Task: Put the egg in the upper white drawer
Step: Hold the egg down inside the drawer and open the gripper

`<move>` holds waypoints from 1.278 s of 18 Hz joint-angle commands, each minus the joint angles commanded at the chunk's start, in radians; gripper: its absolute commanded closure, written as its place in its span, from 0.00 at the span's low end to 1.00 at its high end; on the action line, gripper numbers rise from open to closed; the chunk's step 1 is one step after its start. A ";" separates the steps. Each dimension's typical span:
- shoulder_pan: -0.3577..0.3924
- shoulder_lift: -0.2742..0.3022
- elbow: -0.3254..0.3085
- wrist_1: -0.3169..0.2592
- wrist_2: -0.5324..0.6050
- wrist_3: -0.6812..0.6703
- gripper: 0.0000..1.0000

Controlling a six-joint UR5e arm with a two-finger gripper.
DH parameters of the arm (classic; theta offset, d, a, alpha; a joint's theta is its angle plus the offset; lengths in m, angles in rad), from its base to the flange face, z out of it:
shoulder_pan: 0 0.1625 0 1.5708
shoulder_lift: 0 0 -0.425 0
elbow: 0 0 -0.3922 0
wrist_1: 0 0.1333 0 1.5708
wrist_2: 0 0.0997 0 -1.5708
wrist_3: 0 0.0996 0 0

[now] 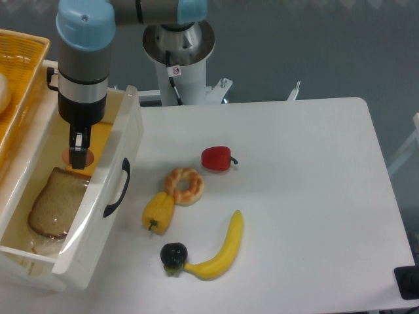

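Two-finger gripper holding the small salmon-orange egg inside the large white plastic drawer, beside a toast slice.

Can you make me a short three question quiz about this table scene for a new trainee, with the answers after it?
1. True or false: the egg is held inside the white drawer.
2. Which item lies closest to the donut? A) banana B) yellow pepper C) basket
3. Fill in: the gripper hangs over the drawer, holding the egg and beside a slice of ____.

Key:
1. True; the egg is held between the fingers, above the drawer floor.
2. B; the yellow pepper sits right against its lower left.
3. Bread.
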 joint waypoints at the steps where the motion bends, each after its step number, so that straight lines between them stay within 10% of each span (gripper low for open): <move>1: 0.000 -0.003 0.000 -0.003 0.000 0.000 0.85; 23: -0.008 -0.009 -0.021 -0.005 0.000 -0.002 0.82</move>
